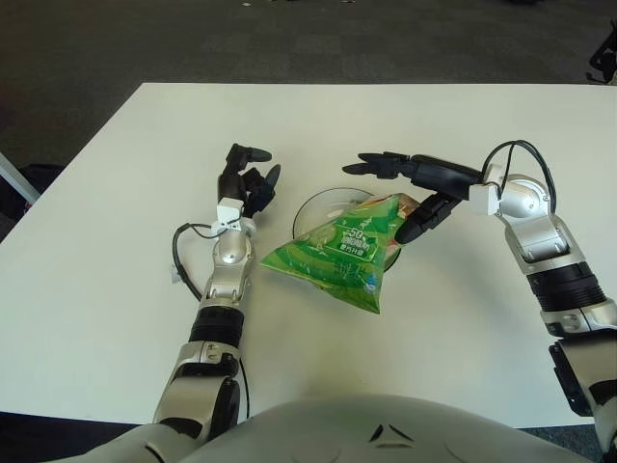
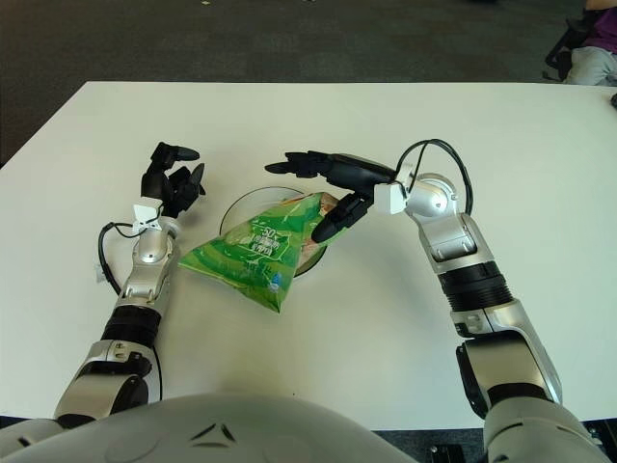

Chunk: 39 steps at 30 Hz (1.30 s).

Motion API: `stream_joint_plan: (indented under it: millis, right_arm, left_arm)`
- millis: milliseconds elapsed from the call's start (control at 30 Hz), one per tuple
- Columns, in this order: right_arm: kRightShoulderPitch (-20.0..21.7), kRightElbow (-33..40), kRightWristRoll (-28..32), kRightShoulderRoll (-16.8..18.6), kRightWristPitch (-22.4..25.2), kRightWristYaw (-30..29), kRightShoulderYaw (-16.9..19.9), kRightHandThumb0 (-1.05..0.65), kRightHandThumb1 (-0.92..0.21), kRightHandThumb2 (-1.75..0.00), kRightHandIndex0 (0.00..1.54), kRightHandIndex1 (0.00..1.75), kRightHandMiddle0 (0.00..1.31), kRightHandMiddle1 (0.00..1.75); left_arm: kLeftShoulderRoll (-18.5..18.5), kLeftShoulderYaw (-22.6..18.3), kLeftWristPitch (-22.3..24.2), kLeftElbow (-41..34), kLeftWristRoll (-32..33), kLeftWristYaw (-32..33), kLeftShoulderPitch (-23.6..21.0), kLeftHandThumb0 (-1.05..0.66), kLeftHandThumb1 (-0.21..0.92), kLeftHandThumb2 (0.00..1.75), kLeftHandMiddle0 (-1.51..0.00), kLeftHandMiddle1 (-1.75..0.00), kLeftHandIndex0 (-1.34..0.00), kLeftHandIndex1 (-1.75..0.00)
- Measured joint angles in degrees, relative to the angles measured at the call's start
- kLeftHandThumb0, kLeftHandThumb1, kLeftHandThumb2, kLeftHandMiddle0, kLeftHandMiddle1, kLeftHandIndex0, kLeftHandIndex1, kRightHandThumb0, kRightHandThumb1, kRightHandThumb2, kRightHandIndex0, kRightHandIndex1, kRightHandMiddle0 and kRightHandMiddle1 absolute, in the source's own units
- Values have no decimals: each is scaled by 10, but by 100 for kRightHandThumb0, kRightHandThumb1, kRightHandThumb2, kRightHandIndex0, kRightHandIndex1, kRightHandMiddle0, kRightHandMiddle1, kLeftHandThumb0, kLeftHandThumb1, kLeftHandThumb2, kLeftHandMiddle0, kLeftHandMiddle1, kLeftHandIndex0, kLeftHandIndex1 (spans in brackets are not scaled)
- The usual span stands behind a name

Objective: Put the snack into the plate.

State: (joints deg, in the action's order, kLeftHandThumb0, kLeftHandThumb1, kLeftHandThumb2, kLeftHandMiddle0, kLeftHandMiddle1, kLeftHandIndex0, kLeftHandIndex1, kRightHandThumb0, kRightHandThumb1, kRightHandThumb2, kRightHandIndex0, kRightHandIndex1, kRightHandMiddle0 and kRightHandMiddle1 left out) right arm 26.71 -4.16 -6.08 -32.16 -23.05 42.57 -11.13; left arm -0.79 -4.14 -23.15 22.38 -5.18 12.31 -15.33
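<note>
A: While the right hand (image 1: 410,198) sits over the plate (image 1: 310,210), log it: fingers spread wide, upper ones pointing toward 9 o'clock above the rim, the lower one angled down at the top corner of the snack (image 1: 342,256). Can't tell if that fingertip touches the bag. Not a closed grip.

B: Snack position?

A: Green bag, lying tilted across the plate. Its upper right part is over the bowl area; the lower part spills past the rim toward 6 o'clock and onto the white bench (image 1: 463,318). So partly in, partly out.

B: Plate?

A: Clear glass, round, roughly bench centre. Mostly covered by the bag; only the 9 to 12 o'clock arc of the rim shows well.

B: Left hand?

A: Left hand (image 2: 172,185) at 9 o'clock of the plate, near it but apart, fingers loosely curled, holding nothing. Forearm runs back toward 6 o'clock, with a thin black cable (image 1: 179,253) looping beside the wrist. Can't tell whether the hand is on the bench surface or just above it.

B: Anything else on the bench?

A: Only plate and snack. Dark carpet floor (image 1: 96,48) past the 12 o'clock edge.
</note>
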Motion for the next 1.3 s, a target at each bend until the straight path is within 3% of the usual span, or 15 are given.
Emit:
stream_joint_plan:
  millis: [433,633,833,1000,1300]
  right_arm:
    - [4,19,-34,-1,64,-21,6,-87,-92,-4,0,0,6,0]
    - [4,10,2,4,114,-41,51,-83,-90,-2,0,0,10,2]
    - [3,-47,55,30,54,-110,126,-77,-87,0,10,2,19,6]
    - [-2,-66,88,52,34,-142,157,-69,-84,0,22,3,25,7]
    - [-15,-53,147,59,157,-171,206,-44,-80,-1,44,2,42,8]
  left_arm:
    - [-3,1,-1,0,0,0,0,-36,90,27,-97,-175,-51,-144]
    - [-5,3,-1,0,0,0,0,-36,90,27,-97,-175,-51,-144]
    - [-5,3,-1,0,0,0,0,-36,90,27,-97,-175,-51,-144]
    - [-5,3,-1,0,0,0,0,-36,90,27,-97,-175,-51,-144]
    - [-4,1,-1,0,1,-1,0,-36,90,27,-97,-175,-51,-143]
